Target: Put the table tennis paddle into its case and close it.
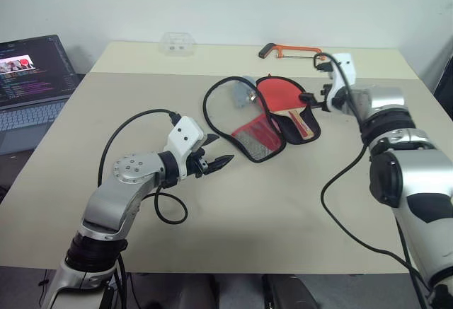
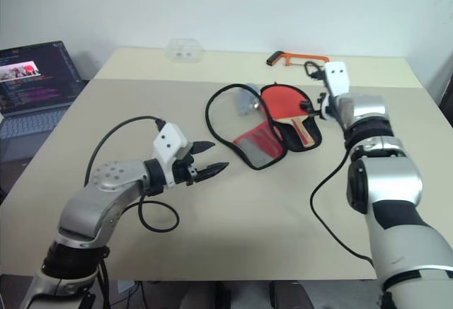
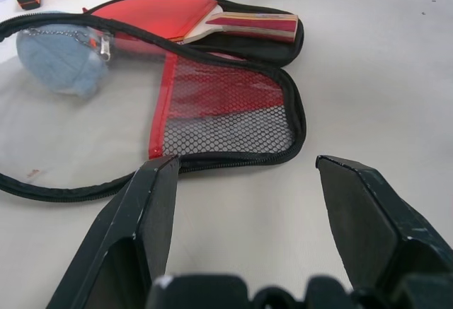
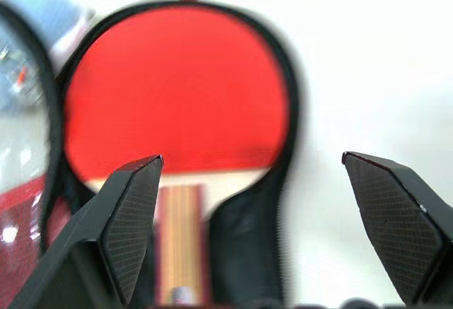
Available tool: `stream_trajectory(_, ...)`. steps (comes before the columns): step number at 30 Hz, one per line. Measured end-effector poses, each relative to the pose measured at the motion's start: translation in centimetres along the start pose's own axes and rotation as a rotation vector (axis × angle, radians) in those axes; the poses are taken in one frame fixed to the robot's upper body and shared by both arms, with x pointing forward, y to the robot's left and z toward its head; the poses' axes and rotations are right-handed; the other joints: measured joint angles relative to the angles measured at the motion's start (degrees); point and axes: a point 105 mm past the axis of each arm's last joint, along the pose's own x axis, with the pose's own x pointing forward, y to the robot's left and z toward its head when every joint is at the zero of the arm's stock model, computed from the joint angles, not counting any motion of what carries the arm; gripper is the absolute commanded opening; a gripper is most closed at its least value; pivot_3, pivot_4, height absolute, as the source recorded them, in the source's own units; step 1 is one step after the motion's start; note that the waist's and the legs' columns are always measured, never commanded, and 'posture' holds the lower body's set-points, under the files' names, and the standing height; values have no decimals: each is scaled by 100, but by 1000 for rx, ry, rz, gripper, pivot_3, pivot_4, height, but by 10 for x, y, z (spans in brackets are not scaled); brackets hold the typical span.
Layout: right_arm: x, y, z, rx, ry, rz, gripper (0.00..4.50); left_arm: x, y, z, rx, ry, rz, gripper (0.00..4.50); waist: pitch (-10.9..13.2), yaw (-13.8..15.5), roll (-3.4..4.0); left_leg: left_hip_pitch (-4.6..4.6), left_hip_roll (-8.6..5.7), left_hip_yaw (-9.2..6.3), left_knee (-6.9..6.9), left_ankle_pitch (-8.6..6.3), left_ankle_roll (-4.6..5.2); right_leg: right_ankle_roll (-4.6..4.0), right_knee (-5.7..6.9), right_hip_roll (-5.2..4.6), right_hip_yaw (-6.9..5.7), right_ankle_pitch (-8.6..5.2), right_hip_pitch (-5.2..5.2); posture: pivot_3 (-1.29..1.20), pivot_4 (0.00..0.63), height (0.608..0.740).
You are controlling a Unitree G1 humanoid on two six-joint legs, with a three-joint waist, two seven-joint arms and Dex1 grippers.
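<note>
The table tennis paddle [image 1: 282, 100] lies inside the open half of its case [image 1: 265, 118], red face up, its head seated in the rounded end and its striped wooden handle resting in the narrow neck, so the insertion part of the task looks done. The case is spread open like a book on the table [image 1: 297, 203]: the lid flap, with its clear window and red mesh panel, is folded out flat toward the robot's left, which leaves the paddle uncovered and the zip track fully exposed. The right gripper [image 1: 316, 101] hovers just above the handle end with its jaws spread wide and nothing between them; judging from that pose, it has no hold on the paddle. The left gripper [image 1: 216, 162] waits near the mesh flap, apart from it, fingers parted and empty, pointed at the flap's edge, probably placed there so it can lift and fold that lid over the paddle. A pale blue fuzzy ball [image 3: 62, 58] on a small chain sits by the flap's far rim; it could get in the way of the fold or the zip. An orange hacksaw [image 1: 290, 51] lies well apart at the table's far edge
</note>
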Motion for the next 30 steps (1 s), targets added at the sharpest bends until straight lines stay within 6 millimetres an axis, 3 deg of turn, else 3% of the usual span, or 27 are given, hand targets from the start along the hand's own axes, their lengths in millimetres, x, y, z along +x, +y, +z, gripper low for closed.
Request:
stream_trajectory(6, 4, -11, -27, 11, 54, -53, 4472, 2, -1, 2, 5, -10, -5, 3358, 0, -3, 0, -1, 0, 2, 0, 0, 0, 0, 0, 0, 2, 0, 0, 0, 150, 740)
stream_trajectory(12, 14, -4, -58, 30, 123, -52, 4472, 3, -2, 3, 7, -10, -15, 3358, 0, -7, 0, 0, 1, 2, 0, 1, -1, 0, 0, 1, 1, 0, 0, 0, 150, 740)
stream_trajectory(15, 15, -6, -63, 28, 123, -67, 4472, 3, -2, 3, 7, -9, -18, 3358, 0, -6, 0, 0, 2, 1, 1, 1, -1, 0, 0, 0, 0, 0, 1, 0, 150, 740)
stream_trajectory(18, 16, -7, -71, 35, 138, -77, 3865, 3, -3, 3, 8, -9, -19, 3358, 0, -8, 0, 1, 1, 1, 1, 1, -1, 0, 1, 1, 1, 0, 1, 0, 150, 740)
stream_trajectory(29, 21, 3, -77, 40, 144, -58, 106, 2, -1, 1, 9, -1, -11, 3358, 0, -18, 0, 2, 1, 0, 3, 1, -1, 0, 2, 1, 0, 0, 3, 0, 150, 740)
stream_trajectory(30, 21, 4, -77, 40, 142, -54, 47, 2, -1, 1, 10, -1, -10, 3358, 0, -18, 0, 2, 1, -1, 3, 1, -1, 0, 2, 1, -1, 0, 4, 0, 150, 740)
